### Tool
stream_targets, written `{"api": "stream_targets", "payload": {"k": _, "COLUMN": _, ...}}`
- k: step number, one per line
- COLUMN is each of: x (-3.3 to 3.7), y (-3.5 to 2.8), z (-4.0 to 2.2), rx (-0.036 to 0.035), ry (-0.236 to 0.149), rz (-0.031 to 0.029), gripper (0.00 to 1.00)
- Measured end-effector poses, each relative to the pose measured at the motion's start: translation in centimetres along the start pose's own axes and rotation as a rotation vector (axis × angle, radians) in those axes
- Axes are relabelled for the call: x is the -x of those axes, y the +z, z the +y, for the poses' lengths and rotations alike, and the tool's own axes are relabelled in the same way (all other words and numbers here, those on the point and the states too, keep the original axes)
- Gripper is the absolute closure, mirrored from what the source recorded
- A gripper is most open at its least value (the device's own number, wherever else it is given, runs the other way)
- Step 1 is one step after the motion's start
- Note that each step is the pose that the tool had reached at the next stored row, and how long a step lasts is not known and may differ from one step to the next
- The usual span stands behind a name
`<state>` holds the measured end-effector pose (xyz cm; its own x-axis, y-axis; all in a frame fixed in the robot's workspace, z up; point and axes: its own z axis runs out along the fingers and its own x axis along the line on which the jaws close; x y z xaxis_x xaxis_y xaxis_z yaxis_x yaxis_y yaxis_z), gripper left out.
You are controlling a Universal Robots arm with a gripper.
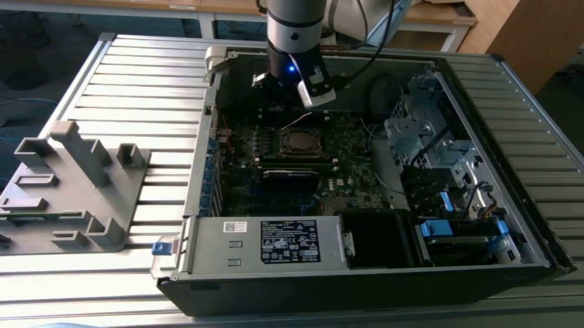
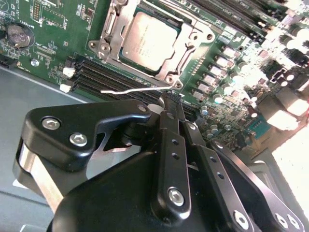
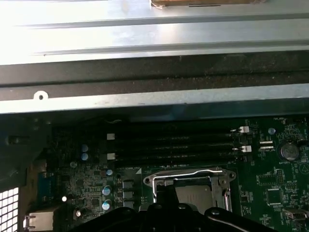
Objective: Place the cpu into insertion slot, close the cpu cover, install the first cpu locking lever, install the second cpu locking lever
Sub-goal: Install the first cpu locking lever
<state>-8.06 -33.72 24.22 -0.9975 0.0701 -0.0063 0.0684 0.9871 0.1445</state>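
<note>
Counting stuff first: one cpu (image 2: 148, 38), one cpu cover (image 2: 194, 42), one gripper (image 2: 170, 99), one thin wire lever (image 2: 130, 90) sticking out, four dark memory slots (image 2: 113, 77) and one coin battery (image 2: 18, 35).

The cpu is a flat square with a dull silver-grey top. It sits in the socket (image 1: 301, 142) on the green board, about mid-case in the exterior view. The silvery cover lies down around it, and the chip top shows through the square opening.

The gripper's black fingers are pressed together at the tip, just beside the lever's socket end. They're not actually pinching it.

The arm (image 1: 294, 27) comes down at the far side of the open computer case (image 1: 319, 297), which lies on a slatted metal table (image 1: 137, 82). One grey fixture (image 1: 68, 184) sits on the exterior view's left.
</note>
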Motion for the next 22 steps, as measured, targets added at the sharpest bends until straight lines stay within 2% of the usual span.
{"api": "stream_targets", "payload": {"k": 9, "x": 0.98, "y": 0.59, "z": 0.64, "rx": 0.0004, "ry": 0.000, "rz": -0.0001, "gripper": 0.89}}
{"api": "stream_targets", "payload": {"k": 22, "x": 1.22, "y": 0.65, "z": 0.70, "rx": 0.0004, "ry": 0.000, "rz": 0.0000, "gripper": 0.89}}
